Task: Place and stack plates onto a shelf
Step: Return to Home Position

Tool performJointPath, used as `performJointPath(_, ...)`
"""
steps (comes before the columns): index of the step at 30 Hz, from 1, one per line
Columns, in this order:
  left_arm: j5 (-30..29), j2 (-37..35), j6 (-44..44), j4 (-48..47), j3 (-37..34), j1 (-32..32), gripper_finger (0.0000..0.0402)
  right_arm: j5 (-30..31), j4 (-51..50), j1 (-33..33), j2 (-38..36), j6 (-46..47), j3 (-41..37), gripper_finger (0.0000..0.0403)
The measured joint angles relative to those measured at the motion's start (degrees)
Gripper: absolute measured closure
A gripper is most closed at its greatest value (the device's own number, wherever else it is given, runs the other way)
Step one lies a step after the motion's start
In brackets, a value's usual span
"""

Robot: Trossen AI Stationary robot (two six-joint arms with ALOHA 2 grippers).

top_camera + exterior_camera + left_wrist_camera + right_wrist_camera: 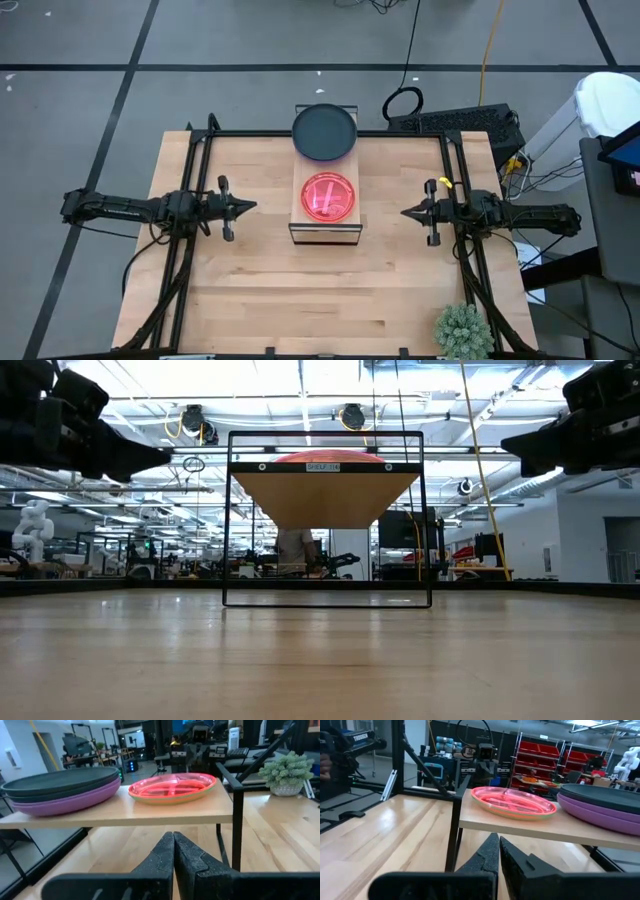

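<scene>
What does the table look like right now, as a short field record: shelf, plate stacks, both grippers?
shelf: light wood plank rack with black metal frame, table centre
far stack: dark teal-black round plates on purple plates
near stack: translucent pink-red plate on top, green rim beneath
left gripper: shut, empty, left of shelf
right gripper: shut, empty, right of shelf

This is a big robotics lab, open like a factory hall, with bright ceiling lights [300, 385], racks of red bins [540, 756] and a white humanoid robot [30, 525] off to one side. Cables [405, 100] and a keyboard [470, 122] lie just behind the wooden table [250, 290].
</scene>
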Motion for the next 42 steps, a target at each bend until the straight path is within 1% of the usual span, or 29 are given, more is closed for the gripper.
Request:
performJointPath(5, 0.24, -3.08, -1.26, -3.74, 0.02, 0.0, 0.0399, 0.04, 0.86, 0.0, 0.0, 0.04, 0.0, 0.0403)
performJointPath(8, 3.11, -5.45, -3.28, -5.58, 0.02, 0.0, 0.0399, 0.07, 1.01, 0.0, 0.0, 0.07, 0.0, 0.0403)
performJointPath(11, 3.52, -8.02, -3.61, -7.87, 0.02, 0.0, 0.0399, 0.07, 1.12, 0.0, 0.0, 0.07, 0.0, 0.0403)
performJointPath(14, 4.03, -11.14, -0.72, -8.42, 0.02, 0.0, 0.0399, 0.07, 1.22, 0.0, 0.0, 0.07, 0.0, 0.0403)
performJointPath(17, 6.23, -15.59, 1.85, -6.78, 0.02, -0.01, 0.0399, 0.04, 1.38, 0.0, 0.0, 0.07, 0.0, 0.0403)
performJointPath(21, 6.11, -15.32, 2.86, -6.75, 0.37, 0.17, 0.0399, 0.1, 1.48, 0.0, 0.01, 0.08, 0.0, 0.0403)
performJointPath(24, 4.78, -15.47, 1.87, -11.93, 0.07, 1.13, 0.0399, 0.05, 1.42, 0.0, 0.02, 0.07, 0.0, 0.0403)
performJointPath(28, 7.56, -14.65, 0.18, -12.48, 0.11, 2.3, 0.0399, 0.07, 1.02, 0.0, 0.04, 0.09, 0.0, 0.0403)
performJointPath(34, 7.89, -14.66, 0.59, -12.64, 0.11, 3.02, 0.0399, 0.04, 1.01, 0.0, 0.02, 0.09, 0.0, 0.0403)
performJointPath(39, 10.46, -14.64, -0.79, -13.15, 0.11, 3.13, 0.0399, 0.04, 0.86, 0.0, 0.02, 0.09, 0.0, 0.0403)
performJointPath(42, 10.51, -14.64, -0.81, -13.18, 0.11, 3.13, 0.0399, 0.03, 0.84, 0.01, 0.02, 0.09, 0.0, 0.0403)
